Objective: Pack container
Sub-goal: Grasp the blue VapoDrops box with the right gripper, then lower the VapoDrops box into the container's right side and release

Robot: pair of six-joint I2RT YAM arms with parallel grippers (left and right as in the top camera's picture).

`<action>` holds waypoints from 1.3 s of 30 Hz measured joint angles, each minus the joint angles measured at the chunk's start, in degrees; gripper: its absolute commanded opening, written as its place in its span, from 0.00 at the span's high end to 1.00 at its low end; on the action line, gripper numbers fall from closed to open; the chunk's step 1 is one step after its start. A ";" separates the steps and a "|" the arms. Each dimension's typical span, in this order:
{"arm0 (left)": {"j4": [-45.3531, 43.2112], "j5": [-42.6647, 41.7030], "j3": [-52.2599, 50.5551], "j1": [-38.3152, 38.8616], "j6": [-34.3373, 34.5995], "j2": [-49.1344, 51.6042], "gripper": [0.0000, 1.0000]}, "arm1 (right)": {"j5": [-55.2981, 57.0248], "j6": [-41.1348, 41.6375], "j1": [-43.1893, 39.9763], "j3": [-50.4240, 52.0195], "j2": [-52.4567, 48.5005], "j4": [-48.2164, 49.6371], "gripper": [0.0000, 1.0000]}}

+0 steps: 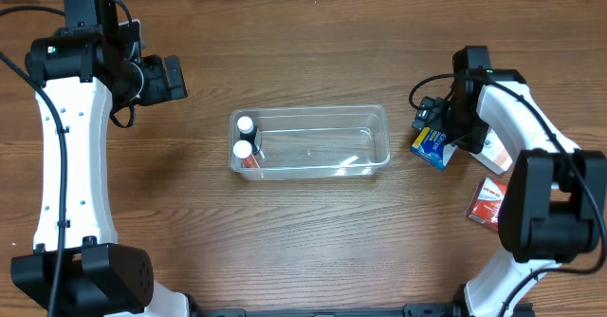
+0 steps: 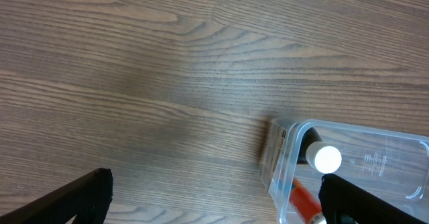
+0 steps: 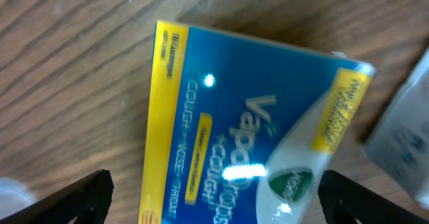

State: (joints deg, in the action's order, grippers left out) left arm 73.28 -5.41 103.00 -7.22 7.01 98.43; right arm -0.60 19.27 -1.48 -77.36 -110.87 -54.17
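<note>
Overhead: 1 container (image 1: 322, 148) mid-table, 2 white-capped bottles (image 1: 246, 124) at its left end; 1 blue box (image 1: 432, 147) and 1 red box (image 1: 487, 201) to its right.
Left wrist: left gripper (image 2: 214, 200) spread wide above the table (image 2: 134, 83).
Right wrist: right gripper (image 3: 214, 197) spread wide over the blue box.

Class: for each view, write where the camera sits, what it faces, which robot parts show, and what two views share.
Overhead: above the table, facing straight down at the container; left arm and right arm show.
Left wrist: on the left arm, facing the table and container corner; its fingertips show.
Right wrist: on the right arm, close above the blue box; its fingertips show.
Shared: overhead and left wrist both show the container.
</note>
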 measured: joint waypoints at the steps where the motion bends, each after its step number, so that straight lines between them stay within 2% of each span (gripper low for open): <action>1: 0.00 0.00 0.00 0.00 0.00 0.00 0.00 | 0.00 -0.04 0.00 0.02 -1.14 0.85 0.00; 10: 0.09 0.00 0.00 0.00 -0.02 0.00 0.00 | 0.17 -0.52 0.02 0.20 -4.39 2.64 0.00; 15: 0.20 0.00 0.00 0.00 -0.07 0.00 0.00 | 0.66 -1.38 0.02 0.20 -4.48 1.95 0.15; 24: 0.39 0.00 0.00 0.00 -0.15 0.00 0.00 | 0.81 -1.31 0.00 0.20 -4.50 1.64 0.20; 26: 0.39 0.00 0.00 0.00 -0.15 0.00 0.00 | 0.83 -1.31 0.00 0.20 -4.50 1.62 0.24; 28: 0.39 0.00 0.00 0.00 -0.15 0.00 0.00 | 0.81 -1.31 0.00 0.20 -4.50 1.64 0.30; 31: 0.39 0.00 0.00 0.00 -0.15 0.00 0.00 | 0.81 -1.33 0.00 0.20 -4.50 1.55 0.45; 34: 0.39 0.02 0.00 0.00 -0.15 0.00 0.00 | 0.83 -1.31 0.00 0.02 -4.42 0.33 0.67; 35: 0.39 0.00 0.00 0.00 -0.15 0.00 0.00 | 0.83 -1.33 0.00 -0.15 -4.26 -0.68 0.78; 39: 0.42 0.00 0.00 0.00 -0.15 0.00 0.00 | 0.79 -1.36 0.00 -2.58 -0.07 -7.15 0.95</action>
State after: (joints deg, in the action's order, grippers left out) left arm 73.69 -5.41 103.00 -7.22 6.85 98.43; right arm 0.19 17.91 -1.48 -79.94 -110.93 -61.32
